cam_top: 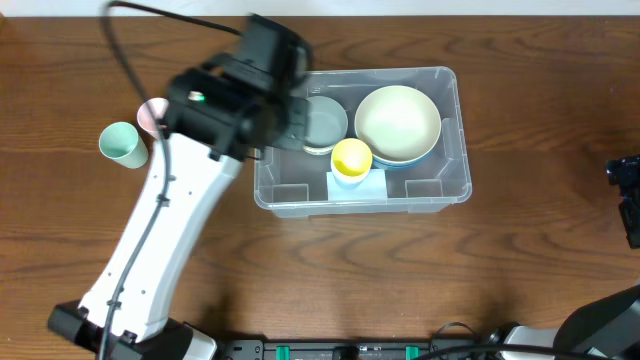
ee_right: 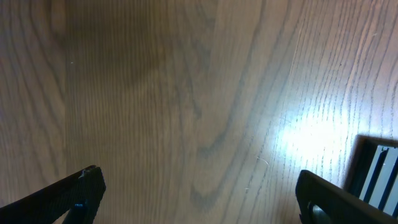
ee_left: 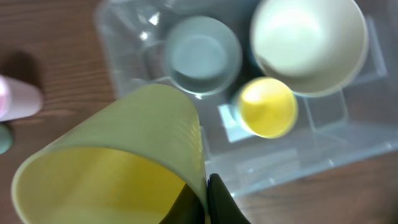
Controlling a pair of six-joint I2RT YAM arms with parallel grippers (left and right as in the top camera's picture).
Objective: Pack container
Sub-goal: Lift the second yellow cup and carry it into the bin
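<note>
The container (cam_top: 360, 205), a clear rectangular bin, sits on the wooden table (cam_top: 520, 280) directly below and ahead of the left gripper (ee_left: 204, 202) and well off to the left of the right gripper (ee_right: 202, 199). Seen from the left wrist, the container's (ee_left: 348, 143) open top fills the field beyond the fingertips. Inside it, farthest from the left gripper, a large cream bowl (cam_top: 398, 120) is nested in a blue bowl (cam_top: 395, 163). Nearer the gripper lies a grey-blue bowl (cam_top: 325, 122), partly covered in the overhead view by the left arm (cam_top: 170, 240). Between the two, a yellow cup (cam_top: 351, 158) stands upright, mouth up, beside a white label (cam_top: 367, 186) on the container's floor. The left gripper's jaws are pressed together on the wall of an olive-yellow cup (ee_left: 118, 162), one dark finger (ee_left: 219, 202) outside the rim and the other inside. The cup is tilted on its side with its mouth toward the camera and is held above the container's near end. To the side of this gripper, outside the container, a pink cup (cam_top: 152, 115) and a teal cup (cam_top: 122, 143) lie close together on the table. The right gripper has its jaws spread wide with nothing between them. Beneath it is bare wood grain with a bright reflection ahead of the fingertips, and a black-and-white striped object at the right edge of its view.
</note>
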